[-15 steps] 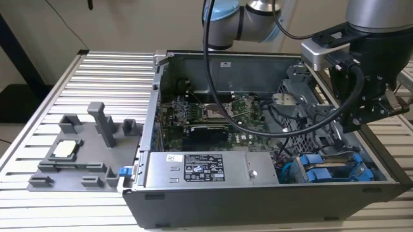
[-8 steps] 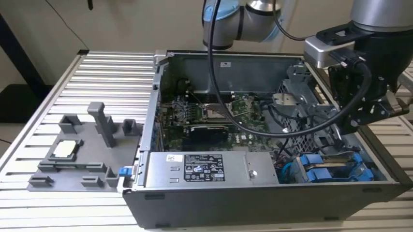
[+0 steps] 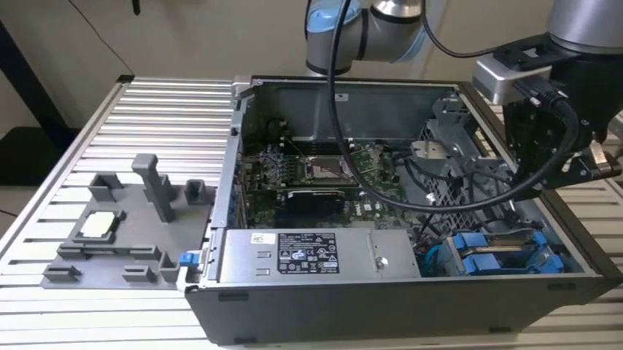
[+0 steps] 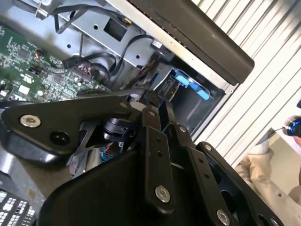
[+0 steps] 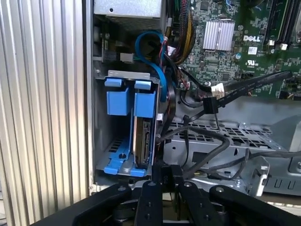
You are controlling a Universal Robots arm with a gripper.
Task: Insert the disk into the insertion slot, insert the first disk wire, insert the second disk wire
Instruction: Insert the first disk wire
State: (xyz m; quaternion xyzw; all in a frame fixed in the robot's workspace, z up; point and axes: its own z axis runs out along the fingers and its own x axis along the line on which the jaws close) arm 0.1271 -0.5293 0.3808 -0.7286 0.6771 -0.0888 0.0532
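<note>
First wrist view: the black, bar-shaped fingers [image 5: 157,180] of the gripper [image 5: 167,172] are seen set close together at the tips, and whether anything is pinched between them cannot be told. Just beyond them the disk [image 5: 144,136], flat and grey-silver, is seated on edge in the insertion slot [image 5: 100,117], a grey metal bay lined with glossy blue plastic rails. Black wires [image 5: 254,83] are strung beside it over a perforated grey cage [image 5: 235,132]. A green circuit board [image 5: 235,59] is seen farther off. The ribbed aluminium tabletop [image 5: 42,117] is seen along the bay's outer wall.
</note>
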